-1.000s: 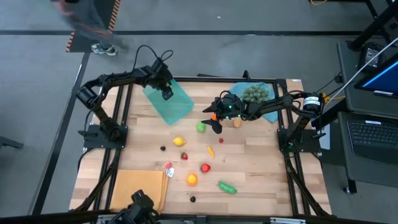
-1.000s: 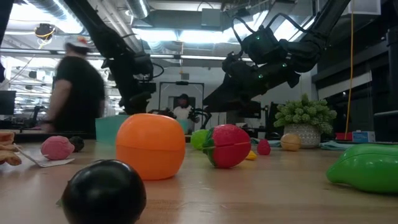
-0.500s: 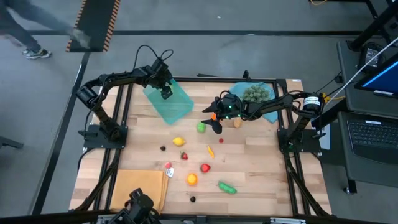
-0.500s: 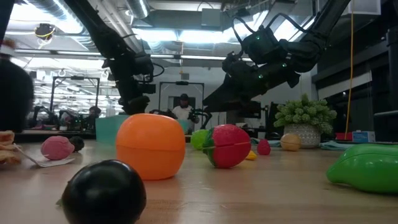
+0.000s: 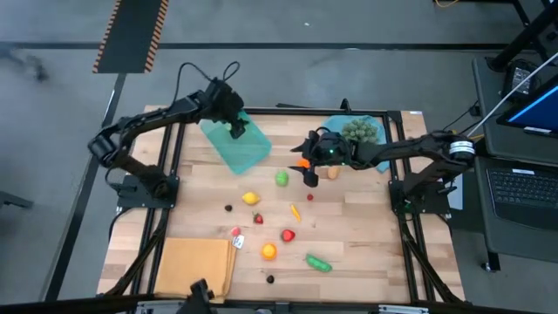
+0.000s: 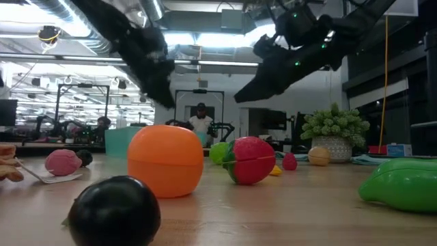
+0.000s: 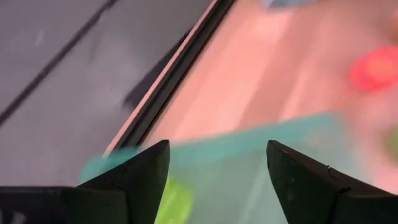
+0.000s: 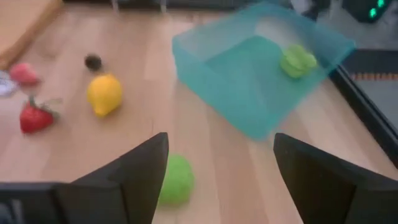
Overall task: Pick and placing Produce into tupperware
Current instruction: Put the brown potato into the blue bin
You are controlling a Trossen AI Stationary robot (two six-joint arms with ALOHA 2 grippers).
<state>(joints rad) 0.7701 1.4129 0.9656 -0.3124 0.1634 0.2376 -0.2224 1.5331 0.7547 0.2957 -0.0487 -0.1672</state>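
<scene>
The teal tupperware (image 5: 237, 145) lies at the far left of the table and holds one green piece (image 8: 297, 60). My left gripper (image 5: 234, 131) hovers open above the tray's far part (image 7: 249, 162). My right gripper (image 5: 307, 171) hangs open over mid-table, its fingers above and on either side of an orange fruit, apart from it. Produce rests loose on the wood: lemon (image 5: 251, 198), carrot (image 5: 295, 210), strawberry (image 5: 257, 218), red fruit (image 5: 288, 235), orange fruit (image 5: 268, 252), green cucumber (image 5: 318, 262), dark berries (image 5: 228, 208).
A bushy grey-green cluster in a pot (image 5: 359, 131) stands on a blue piece (image 5: 377, 155) at the far right. A tan round piece (image 5: 332, 172) lies beside my right gripper. An orange-tan mat (image 5: 196, 262) covers the near left corner. Bare wood shows at the near right.
Both grippers have risen, as the low view shows. My left arm's elbow has swung toward the table's left while its gripper stays over the tray. My right gripper has shifted slightly toward the right edge. A person walking behind the table has left the view.
</scene>
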